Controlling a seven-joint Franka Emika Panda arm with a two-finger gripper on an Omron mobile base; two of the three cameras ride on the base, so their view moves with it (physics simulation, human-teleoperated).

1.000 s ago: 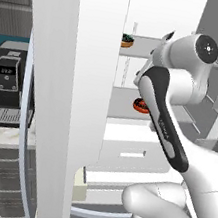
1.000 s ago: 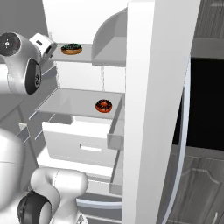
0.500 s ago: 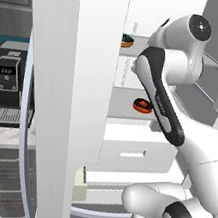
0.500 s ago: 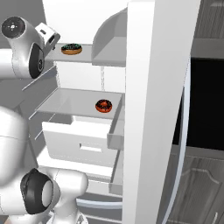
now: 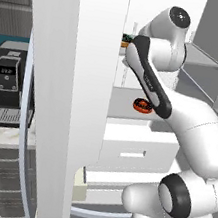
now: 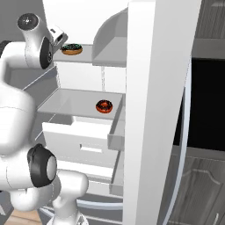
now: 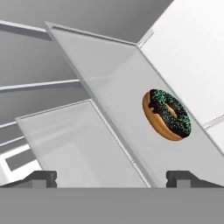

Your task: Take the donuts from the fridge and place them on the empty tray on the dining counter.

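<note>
The tan donut [image 7: 166, 114] with dark sprinkled icing lies flat on the upper shelf [image 6: 103, 53] of the fridge [image 6: 145, 88]. In the hand view it is in front of my pincer [image 7: 112, 177], a little to one side, and nothing touches it. My pincer is wide apart: the two dark fingertips [image 7: 39, 178] stand far from each other at the bottom of this view, and there is nothing between them. In the right base view the pincer [image 6: 58, 36] is at the edge of the upper shelf, just beside this donut [image 6: 71, 48].

The red-orange donut [image 6: 104, 105] with dark icing rests on the lower shelf [image 6: 74, 103], near its front edge, above the white drawers [image 6: 83, 140]. In the left base view my arm partly covers this donut [image 5: 142, 104], and of the upper donut [image 5: 127, 39] I see a small piece at the edge of the open door [image 5: 71, 74]. The right base view shows both rings whole.

The shelves are smooth, grey and half transparent; the inside walls are plain white. The left base view also shows a black coffee machine [image 5: 7, 88] on a veined marble counter [image 5: 0, 132] over grey drawers.
</note>
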